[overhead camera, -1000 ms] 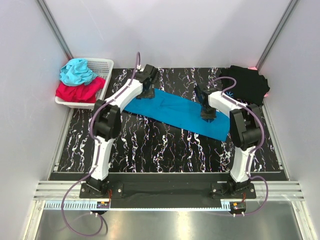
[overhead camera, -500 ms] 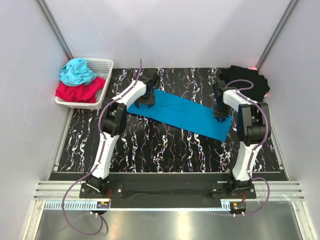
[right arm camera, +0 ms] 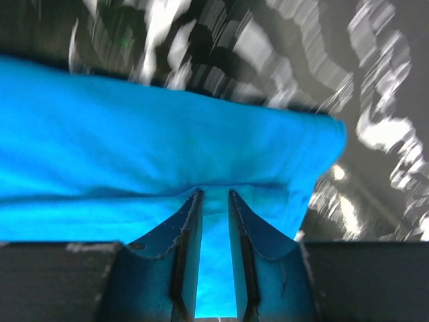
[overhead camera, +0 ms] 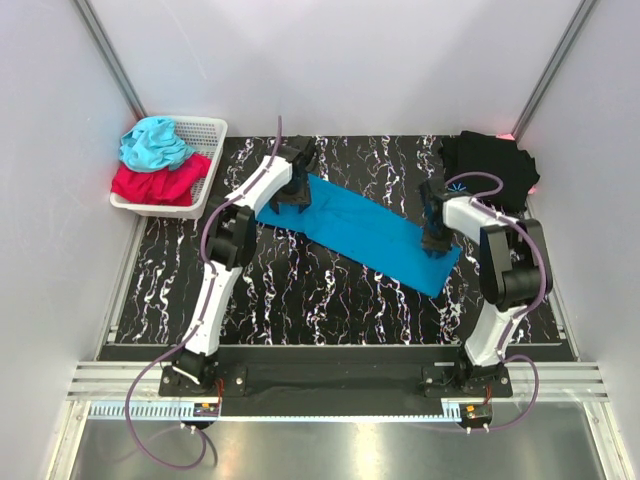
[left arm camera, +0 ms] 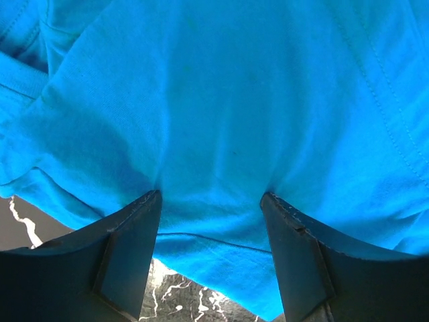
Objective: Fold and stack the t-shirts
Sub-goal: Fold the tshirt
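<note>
The blue t-shirt (overhead camera: 360,232) lies folded into a long strip slanting across the marbled table. My left gripper (overhead camera: 293,196) is at its far left end. In the left wrist view its jaws (left arm camera: 211,194) are wide open, with both tips pressed down on the blue cloth (left arm camera: 221,100) near its hem. My right gripper (overhead camera: 436,238) is at the strip's right end. In the right wrist view its jaws (right arm camera: 214,192) are nearly together, pinching a fold of the blue cloth (right arm camera: 134,147). The black t-shirt (overhead camera: 490,170) with its pale starburst lies at the back right corner.
A white basket (overhead camera: 205,130) at the back left holds a light-blue cloth (overhead camera: 152,143) and a red cloth (overhead camera: 155,184). The black marbled table (overhead camera: 300,290) ends at walls on both sides.
The right gripper has pulled the shirt's right end a little nearer. The left gripper has come down onto the left end.
</note>
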Motion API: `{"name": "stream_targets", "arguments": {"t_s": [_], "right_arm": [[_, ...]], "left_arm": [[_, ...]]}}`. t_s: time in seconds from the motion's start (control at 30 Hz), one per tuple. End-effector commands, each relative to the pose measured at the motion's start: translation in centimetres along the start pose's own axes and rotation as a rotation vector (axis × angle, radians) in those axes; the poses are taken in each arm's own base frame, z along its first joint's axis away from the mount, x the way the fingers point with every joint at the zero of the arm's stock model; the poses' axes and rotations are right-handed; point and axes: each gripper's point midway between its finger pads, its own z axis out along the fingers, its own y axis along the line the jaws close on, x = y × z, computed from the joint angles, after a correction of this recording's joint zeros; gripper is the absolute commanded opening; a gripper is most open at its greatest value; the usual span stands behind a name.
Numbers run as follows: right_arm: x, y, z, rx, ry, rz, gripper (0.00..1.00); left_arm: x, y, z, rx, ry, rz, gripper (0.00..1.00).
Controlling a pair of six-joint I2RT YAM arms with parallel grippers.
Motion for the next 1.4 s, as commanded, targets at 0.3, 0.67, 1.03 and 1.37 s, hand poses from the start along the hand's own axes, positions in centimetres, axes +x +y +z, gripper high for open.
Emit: {"name": "stream_targets", "arguments": {"t_s": [0.3, 0.67, 1.03, 1.37], "right_arm": [[14.9, 7.0, -5.9, -0.068, 0.157, -0.321, 0.3], [23.0, 14.6, -12.4, -0.211, 0.11, -0.556, 0.27], [18.8, 17.4, -15.3, -0.178, -0.099, -0.585, 0.29], [6.1, 16.1, -13.7, -0.111, -0.145, -0.325, 0.33]], "left_arm": [[-3.6, 1.4, 2.0, 0.067, -0.003, -0.043, 0.68], [-8.8, -3.6, 0.7, 0.37, -0.163, -0.017, 0.69], [-13.6, -4.1, -5.9, 0.466, -0.397, 0.01, 0.71], [-9.6, 2.6, -10.6, 0.249, -0.361, -0.125, 0.73]]}}
